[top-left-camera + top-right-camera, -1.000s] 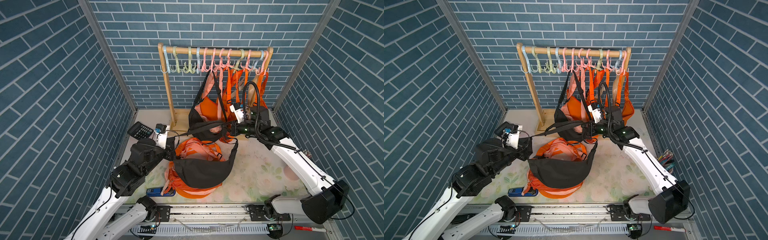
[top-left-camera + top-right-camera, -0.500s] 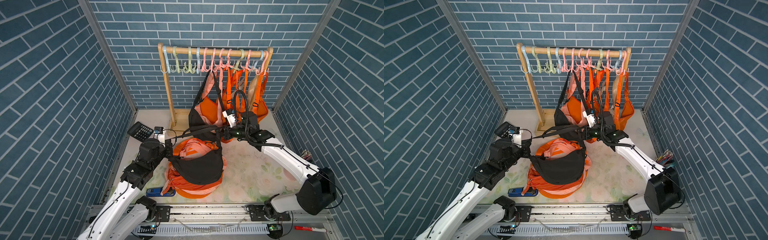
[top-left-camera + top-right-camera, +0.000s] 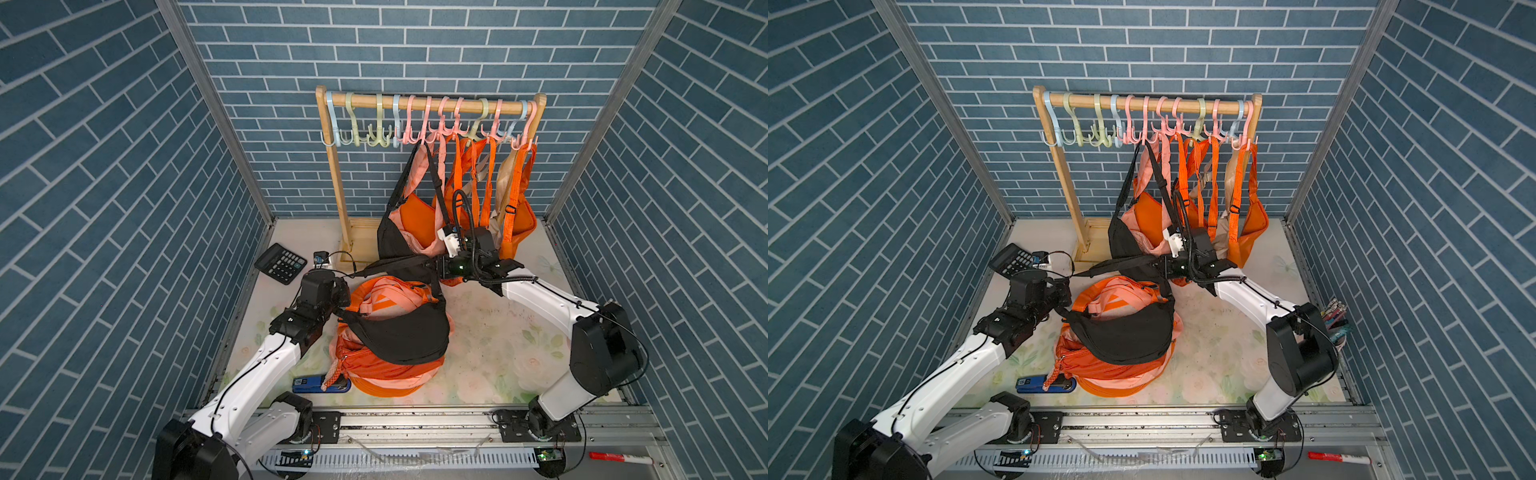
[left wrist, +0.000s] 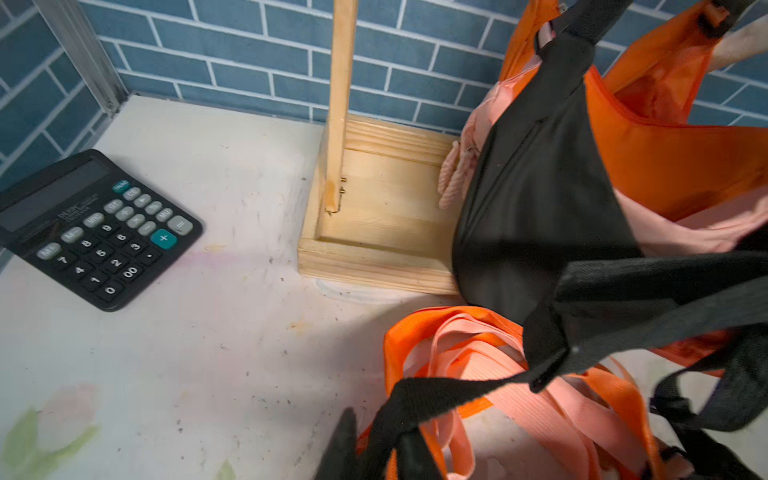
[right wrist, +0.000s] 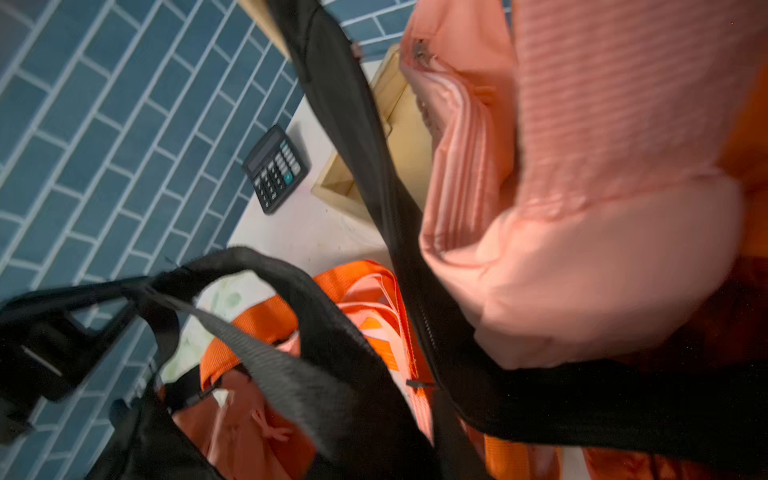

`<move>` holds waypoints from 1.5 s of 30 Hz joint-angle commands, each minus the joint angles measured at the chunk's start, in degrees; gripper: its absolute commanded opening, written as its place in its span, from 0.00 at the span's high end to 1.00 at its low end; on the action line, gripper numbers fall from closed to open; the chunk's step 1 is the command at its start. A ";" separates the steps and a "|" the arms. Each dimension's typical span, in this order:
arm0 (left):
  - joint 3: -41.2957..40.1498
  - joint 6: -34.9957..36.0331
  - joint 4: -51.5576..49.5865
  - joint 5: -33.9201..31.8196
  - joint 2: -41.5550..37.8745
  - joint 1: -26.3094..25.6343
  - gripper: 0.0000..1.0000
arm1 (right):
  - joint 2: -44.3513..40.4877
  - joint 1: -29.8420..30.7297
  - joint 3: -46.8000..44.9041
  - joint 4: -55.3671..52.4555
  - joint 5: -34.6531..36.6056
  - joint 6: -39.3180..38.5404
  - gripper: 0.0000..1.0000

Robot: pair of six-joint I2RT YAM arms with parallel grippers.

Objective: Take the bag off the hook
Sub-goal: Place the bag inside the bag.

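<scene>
Left of centre in a top view: my left gripper (image 3: 341, 295) sits against the left tip of the black bag (image 3: 399, 334). In the left wrist view, one dark fingertip (image 4: 344, 440) shows low in the frame beside the strap (image 4: 436, 390). I cannot tell whether those jaws are parted or pinching webbing.

Centre: the bag is off its hook. It lies on the orange pile (image 3: 374, 370), with its long axis running left to right across the frame.

Right of centre, higher up: my right gripper (image 3: 434, 266) is at the strap's far loop. The webbing hides the jaws and the right wrist view is blurred, so I cannot tell the grip.

Upper centre: the rack (image 3: 428, 109), just behind the bag.

Judgement: the left arm is nearer the bag's body and the right arm is nearer the strap. Each should back off outward along that axis.
</scene>
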 commanded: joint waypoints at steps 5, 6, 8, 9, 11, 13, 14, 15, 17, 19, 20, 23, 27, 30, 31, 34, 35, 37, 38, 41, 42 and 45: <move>1.57 0.15 0.41 -2.40 1.71 0.42 0.50 | -0.99 0.45 1.36 2.09 4.18 -0.30 0.34; 1.55 -0.04 0.26 -2.43 1.62 0.46 0.47 | -1.47 0.46 1.02 2.01 4.47 -0.30 0.33; 1.35 -0.43 0.35 -2.48 1.21 0.41 0.44 | -2.60 0.46 0.28 1.92 5.04 -0.43 0.32; 1.13 -0.64 0.44 -2.31 0.92 0.43 0.43 | -3.31 0.49 -0.05 1.71 5.35 -0.56 0.32; 0.97 -0.88 0.47 -2.18 0.40 0.39 0.41 | -4.61 0.55 -0.28 0.52 6.04 -1.30 0.33; 0.90 -1.08 0.27 -2.29 -0.51 0.38 0.39 | -5.71 0.53 0.04 -1.52 6.44 -2.14 0.33; 0.90 -1.12 0.04 -2.34 -1.05 0.38 0.38 | -6.22 0.55 0.42 -2.72 6.35 -2.60 0.33; 0.90 -1.15 -0.18 -2.39 -1.72 0.38 0.37 | -6.67 0.63 1.10 -4.36 6.05 -3.44 0.33; 1.21 -1.12 -1.01 -2.50 -3.19 0.40 0.36 | -7.22 1.12 2.92 -8.73 5.74 -5.82 0.32; 1.64 -0.93 -2.12 -2.68 -4.96 0.38 0.35 | -7.79 1.90 4.63 -13.76 7.62 -8.45 0.32; 1.84 -0.86 -2.63 -2.83 -5.74 0.44 0.35 | -8.16 2.12 4.93 -15.06 8.62 -9.08 0.32; 2.70 -0.75 -4.00 -2.88 -8.46 0.38 0.34 | -10.15 2.22 4.55 -16.31 10.57 -9.44 0.32; 5.64 0.28 -7.13 -1.70 -11.37 0.40 0.32 | -13.24 2.23 5.24 -17.82 11.98 -9.43 0.33; 8.97 2.18 -10.69 -0.32 -13.10 0.43 0.28 | -15.97 2.25 6.49 -19.88 13.42 -9.75 0.40; 10.42 3.00 -12.04 0.15 -13.55 0.39 0.28 | -16.75 2.28 7.29 -20.99 14.07 -10.15 0.44; 14.22 4.80 -14.92 1.58 -14.35 0.40 0.24 | -17.82 2.24 10.54 -23.99 15.83 -11.38 0.50; 15.31 5.36 -15.69 1.94 -14.38 0.39 0.21 | -17.76 2.22 11.83 -24.81 16.22 -11.83 0.51; 17.79 6.43 -17.38 3.10 -14.27 0.38 0.16 | -17.06 2.17 15.04 -26.62 17.00 -12.63 0.51; 18.63 6.87 -17.99 3.65 -14.26 0.43 0.15 | -16.54 2.23 16.53 -27.27 17.19 -12.91 0.51; 21.27 8.74 -19.98 5.45 -13.72 0.47 0.07 | -13.81 2.21 21.79 -29.12 17.50 -13.72 0.51; 22.08 9.38 -20.79 5.93 -13.52 0.39 0.06 | -12.57 2.22 23.75 -29.75 17.67 -14.06 0.51; 23.31 10.98 -22.11 6.95 -13.52 0.38 0.04 | -8.51 2.05 29.09 -31.12 18.16 -14.61 0.51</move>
